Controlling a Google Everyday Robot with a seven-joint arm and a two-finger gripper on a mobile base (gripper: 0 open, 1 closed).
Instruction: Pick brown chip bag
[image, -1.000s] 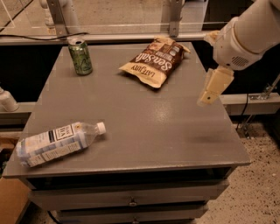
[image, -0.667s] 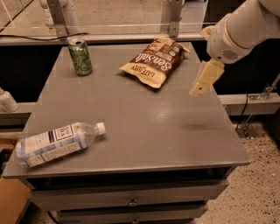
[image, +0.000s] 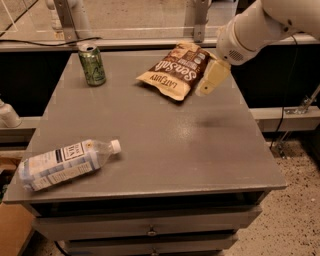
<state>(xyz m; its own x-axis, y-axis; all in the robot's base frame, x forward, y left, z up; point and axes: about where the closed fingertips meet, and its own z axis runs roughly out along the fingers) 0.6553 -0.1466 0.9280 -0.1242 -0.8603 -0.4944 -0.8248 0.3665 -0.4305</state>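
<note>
Bag (image: 175, 70) lies flat at the table's (image: 165, 145) far edge, right of centre, label up. Gripper (image: 210, 80) hangs just beside the bag's right edge, angled down-left toward it, above the table. It's open, and doesn't touch the bag. Can (image: 92, 64) stands upright far left. Bottle (image: 67, 164) lies on its side, near-left corner.

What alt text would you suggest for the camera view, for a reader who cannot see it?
The robot's gripper hangs at the right edge of the brown chip bag, which lies at the back of a grey table. A green can stands back left, and a water bottle lies on its side front left.
</note>
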